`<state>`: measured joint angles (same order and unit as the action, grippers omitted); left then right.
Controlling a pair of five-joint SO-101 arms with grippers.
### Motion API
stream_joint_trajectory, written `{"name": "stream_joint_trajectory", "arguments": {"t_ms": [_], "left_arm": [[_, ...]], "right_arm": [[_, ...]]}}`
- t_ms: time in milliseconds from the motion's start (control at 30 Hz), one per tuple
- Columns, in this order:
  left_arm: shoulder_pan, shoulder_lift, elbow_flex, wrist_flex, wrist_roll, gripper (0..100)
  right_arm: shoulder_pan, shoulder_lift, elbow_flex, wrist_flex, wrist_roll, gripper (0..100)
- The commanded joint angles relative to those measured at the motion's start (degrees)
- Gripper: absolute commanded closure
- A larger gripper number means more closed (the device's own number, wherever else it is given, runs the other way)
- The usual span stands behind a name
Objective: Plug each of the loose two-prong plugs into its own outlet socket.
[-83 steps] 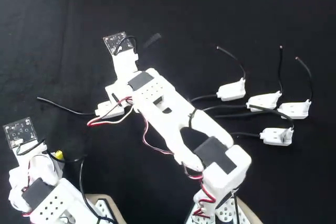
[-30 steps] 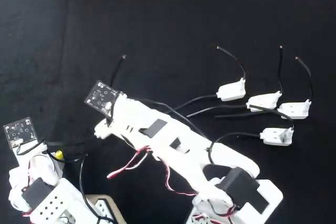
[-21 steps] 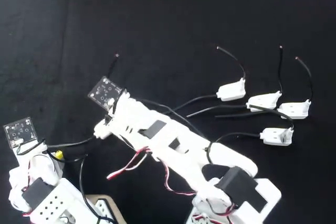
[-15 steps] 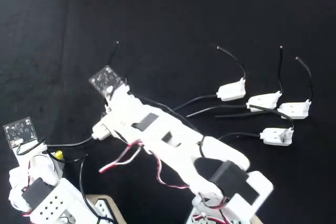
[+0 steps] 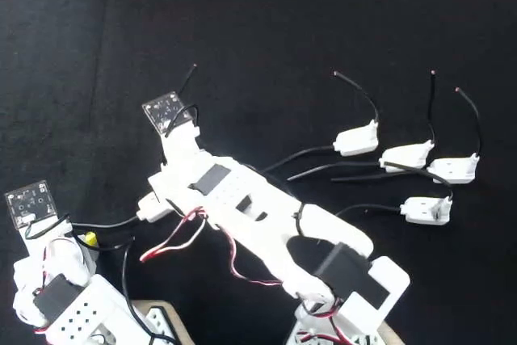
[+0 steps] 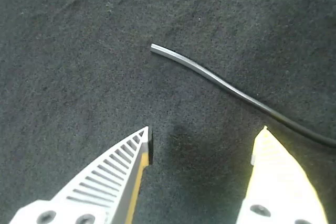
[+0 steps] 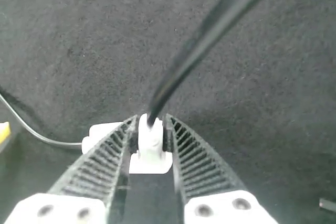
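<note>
- Your right gripper (image 7: 151,119) is clamped on a white plug (image 7: 150,149); the jaws are nearly closed, with the ribbed fingers pressed against the plug's two sides; its black cord (image 7: 210,30) rises out from between them.
- The held plug sits well apart from the four outlet sockets (image 5: 406,155), off to their left over the black cloth (image 5: 266,30); the right arm (image 5: 250,208) stretches away from the sockets to that spot.
- A second white piece (image 7: 102,132) with a thin lead lies just beside the right gripper, equally far from the sockets; you cannot tell whether it is a plug or a socket.
- Your left gripper (image 6: 206,129) hangs farther from the sockets than the right one; its jaws are spread wide and hold nothing; a loose black cable end (image 6: 210,77) lies on the cloth just past the fingertips.
</note>
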<state>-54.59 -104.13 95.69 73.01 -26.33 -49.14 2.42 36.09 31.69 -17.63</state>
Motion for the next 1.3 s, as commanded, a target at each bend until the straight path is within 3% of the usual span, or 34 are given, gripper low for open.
{"name": "stream_joint_trajectory", "arguments": {"t_ms": [0,100,300,633,1267], "left_arm": [[-0.1,-0.4,-0.2,-0.8,-0.3,69],[-0.1,-0.4,-0.2,-0.8,-0.3,69],[-0.1,-0.4,-0.2,-0.8,-0.3,69],[-0.1,-0.4,-0.2,-0.8,-0.3,69],[0.0,-0.4,-0.2,-0.8,-0.3,69]], "right_arm": [[-3.1,2.2,1.0,2.6,-2.9,98.7],[-3.2,2.2,0.9,3.5,-4.5,98.7],[-3.2,2.2,1.3,3.4,3.3,98.7],[6.2,1.8,1.3,-4.0,16.1,98.7],[13.0,-14.2,1.3,3.3,16.8,98.7]]}}
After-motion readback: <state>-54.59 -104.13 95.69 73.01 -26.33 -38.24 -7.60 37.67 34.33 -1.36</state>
